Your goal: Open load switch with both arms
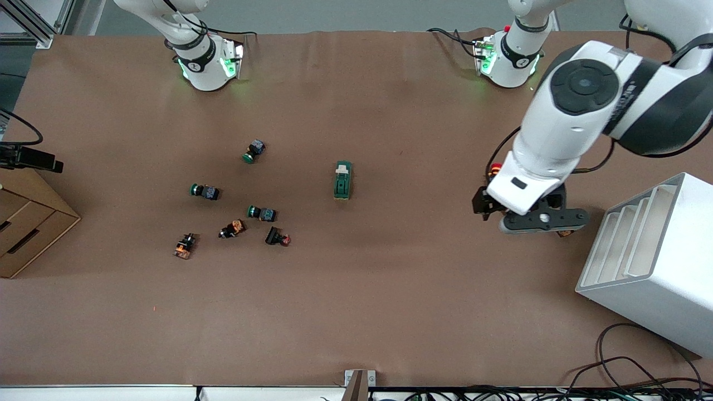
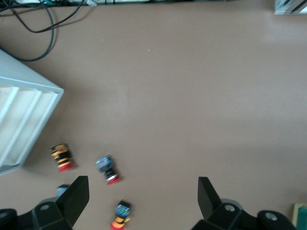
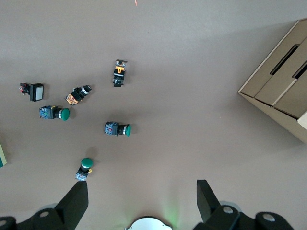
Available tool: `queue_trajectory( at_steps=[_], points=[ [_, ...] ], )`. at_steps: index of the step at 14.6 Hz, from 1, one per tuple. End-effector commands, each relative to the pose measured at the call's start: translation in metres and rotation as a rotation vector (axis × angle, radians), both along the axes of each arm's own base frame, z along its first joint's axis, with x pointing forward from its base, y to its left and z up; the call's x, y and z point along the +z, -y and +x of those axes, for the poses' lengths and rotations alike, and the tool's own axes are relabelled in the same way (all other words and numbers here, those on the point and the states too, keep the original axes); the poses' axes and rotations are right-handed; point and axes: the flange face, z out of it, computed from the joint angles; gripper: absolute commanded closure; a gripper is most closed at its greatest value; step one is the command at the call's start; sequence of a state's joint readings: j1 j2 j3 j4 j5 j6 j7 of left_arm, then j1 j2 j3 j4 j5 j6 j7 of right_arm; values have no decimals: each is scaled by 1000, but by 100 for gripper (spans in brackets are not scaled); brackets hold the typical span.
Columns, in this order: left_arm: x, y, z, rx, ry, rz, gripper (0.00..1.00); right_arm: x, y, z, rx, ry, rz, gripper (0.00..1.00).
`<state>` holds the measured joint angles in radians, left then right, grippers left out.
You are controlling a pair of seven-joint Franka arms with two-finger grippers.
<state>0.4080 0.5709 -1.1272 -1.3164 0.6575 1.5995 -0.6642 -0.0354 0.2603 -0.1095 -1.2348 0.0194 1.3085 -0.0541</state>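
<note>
The load switch (image 1: 342,180), a dark green oblong block with a white tab at its end toward the robots, lies flat near the table's middle. My left gripper (image 1: 535,220) hangs open over the table toward the left arm's end, apart from the switch. In the left wrist view the left gripper (image 2: 142,196) is open with nothing held, above small red-capped push buttons (image 2: 108,168). My right gripper (image 3: 142,196) is open and empty, high over the table close to its own base (image 3: 148,224). It is at the left edge of the front view.
Several push buttons (image 1: 254,150) (image 1: 262,213) (image 1: 184,245) lie scattered toward the right arm's end. A white slotted rack (image 1: 652,250) stands at the left arm's end and a cardboard box (image 1: 28,223) at the right arm's end. Cables (image 1: 629,362) lie near the rack.
</note>
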Motion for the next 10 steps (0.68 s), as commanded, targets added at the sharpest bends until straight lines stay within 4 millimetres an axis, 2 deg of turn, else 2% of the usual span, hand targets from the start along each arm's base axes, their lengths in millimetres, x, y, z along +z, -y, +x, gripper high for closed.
queue_trajectory(
  at_steps=[1,5,9,10],
  points=[
    [41,-47,-8,2,-22,21,0,6,-3,-41,0,79,16,0],
    [79,-111,-16,6,-28,-20,0,26,-7,-60,11,109,9,0],
    [98,-157,-36,-30,-82,-52,0,44,-7,-76,16,104,10,0],
    [98,-161,-42,-40,-89,-51,0,47,-7,-79,16,101,10,0]
  ],
)
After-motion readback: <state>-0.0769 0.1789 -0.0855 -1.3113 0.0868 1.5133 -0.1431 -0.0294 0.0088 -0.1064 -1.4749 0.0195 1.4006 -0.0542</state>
